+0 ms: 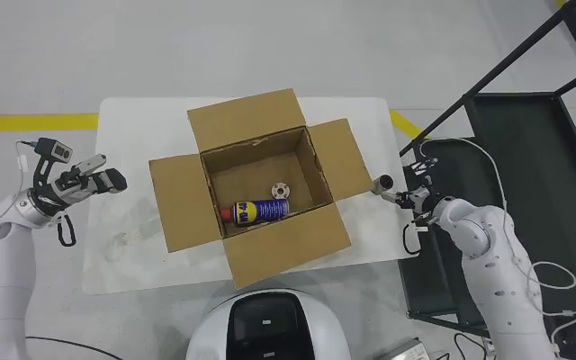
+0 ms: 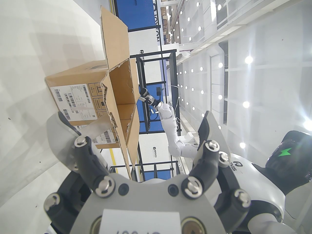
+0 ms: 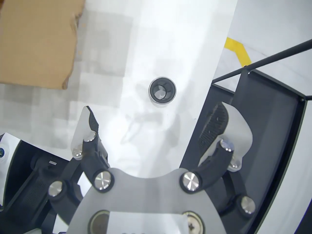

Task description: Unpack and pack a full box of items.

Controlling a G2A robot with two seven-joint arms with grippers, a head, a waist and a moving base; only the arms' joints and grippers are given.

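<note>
An open cardboard box [image 1: 256, 180] stands mid-table with its four flaps spread; its labelled side wall [image 2: 78, 93] faces my left arm. Inside lie a blue and yellow spray can [image 1: 255, 211] with a red cap and a small round metal part [image 1: 281, 190]. A short dark cylinder with a metal rim [image 3: 162, 92] stands on the table near its right edge [image 1: 385, 184]. My right gripper [image 3: 156, 121] is open just short of it, not touching. My left gripper [image 2: 135, 127] is open and holds nothing, off the table's left edge [image 1: 106, 180].
The white table [image 1: 135, 135] carries the box. A black metal rack with a tray [image 1: 513, 135] stands against the table's right side, under my right arm [image 3: 263, 113]. A yellow line [image 1: 45, 121] runs on the floor. Bare table lies left and right of the box.
</note>
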